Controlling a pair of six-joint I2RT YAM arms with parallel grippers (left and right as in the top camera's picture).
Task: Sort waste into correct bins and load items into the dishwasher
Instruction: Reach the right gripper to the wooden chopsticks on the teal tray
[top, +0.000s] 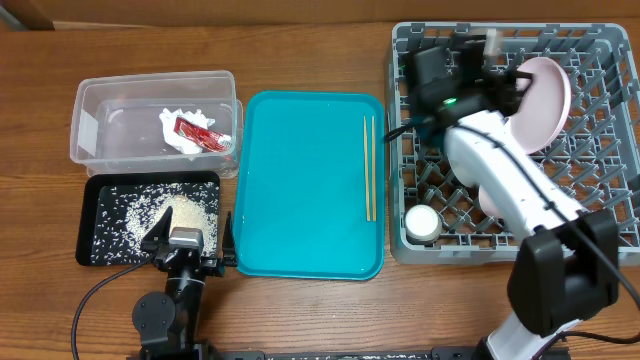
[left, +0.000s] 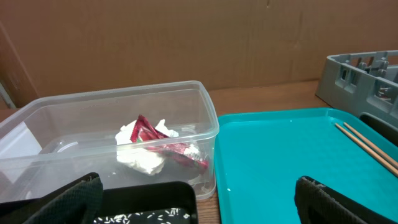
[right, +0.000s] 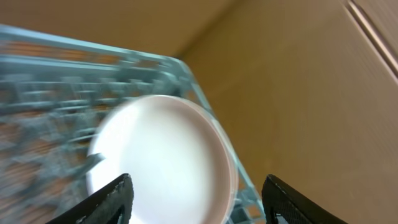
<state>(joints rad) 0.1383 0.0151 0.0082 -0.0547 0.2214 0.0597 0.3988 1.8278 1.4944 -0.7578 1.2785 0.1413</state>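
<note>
The crumpled napkin (top: 178, 137) and red sauce packet (top: 198, 133) lie in the clear tub (top: 150, 95); both also show in the left wrist view, napkin (left: 143, 158) and packet (left: 171, 148). Rice grains (top: 185, 212) lie in the black tray (top: 95, 235). Two chopsticks (top: 370, 165) lie on the teal tray (top: 300, 180). The white-pink plate (top: 548, 95) stands on edge in the grey dish rack (top: 600, 45), and a white cup (top: 422, 222) sits at its front left. My right gripper (right: 196, 199) is open, with the plate (right: 161, 162) just beyond its fingers. My left gripper (left: 199, 208) is open and empty at the black tray's front edge.
A pale pink rim (top: 488, 203) shows in the rack beside my right arm, mostly hidden. A cardboard wall (left: 186, 37) stands behind the table. The rack wall (left: 360, 74) rises right of the teal tray (left: 280, 155). The right wrist view is blurred.
</note>
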